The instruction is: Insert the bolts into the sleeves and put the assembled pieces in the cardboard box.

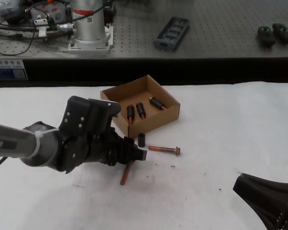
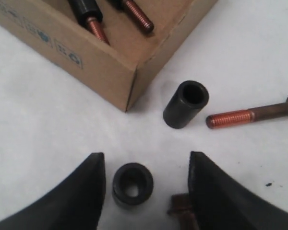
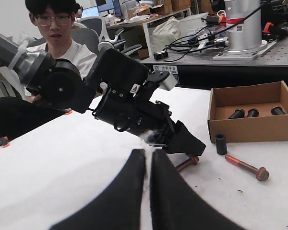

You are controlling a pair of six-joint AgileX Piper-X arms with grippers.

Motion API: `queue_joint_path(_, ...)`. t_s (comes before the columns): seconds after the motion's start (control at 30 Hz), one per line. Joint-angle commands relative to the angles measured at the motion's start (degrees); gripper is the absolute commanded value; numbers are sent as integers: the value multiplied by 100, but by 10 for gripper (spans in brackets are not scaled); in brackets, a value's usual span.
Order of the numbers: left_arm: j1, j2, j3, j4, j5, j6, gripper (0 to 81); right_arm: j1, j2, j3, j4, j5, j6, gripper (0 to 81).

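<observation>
My left gripper (image 2: 146, 158) is open low over the white table, with a short black sleeve (image 2: 132, 184) standing upright between its fingers, untouched. A second black sleeve (image 2: 186, 104) (image 1: 141, 139) stands just beyond, near the cardboard box's (image 2: 86, 52) (image 1: 169, 115) corner. A copper bolt (image 2: 252, 114) (image 1: 164, 150) lies beside that sleeve. Another bolt (image 1: 126, 173) (image 3: 187, 164) lies partly under the left gripper (image 1: 134, 152), its head (image 2: 185, 211) beside one finger. Three assembled pieces (image 1: 141, 111) lie in the box. My right gripper (image 3: 148, 155) (image 1: 240, 186) is shut and holds nothing, hovering at the near right.
Behind the white table a dark ledge carries a perforated bench with a metal column (image 1: 89, 21), cables (image 1: 19, 24), a black rack (image 1: 171, 31) and two small black parts (image 1: 274, 34). Bare cloth spreads to the right of the box and in front.
</observation>
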Motion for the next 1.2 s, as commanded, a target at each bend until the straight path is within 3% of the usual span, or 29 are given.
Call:
queue_joint_path(0.0,9,17,-99,189,1,41,366,11,-21,-47,-96,53,9,55)
queue_joint_path(0.07,9,17,-99,263,1,41,286,11,-21,-47,-96,53,9,55)
queue_joint_path(0.2,15,17,-99,296,1,41,18,11,-21,-47,-96,40,9,55)
queue_joint_path(0.23,15,17,-99,296,1,80,1,11,-21,-47,-96,37,9,55)
queue_joint_path(0.53,15,-180,-99,640,8,784,6,11,-21,-47,95,38,9,55)
queue_joint_path(0.73,15,-947,-99,1304,-671,1462,6,11,-21,-47,116,55,9,55)
queue_joint_path(0.9,15,-1755,-99,1838,-679,1556,6,11,-21,-47,116,55,9,55)
queue_joint_path(1.17,15,-2102,-368,3868,-641,2233,6,11,-21,-47,116,55,9,55)
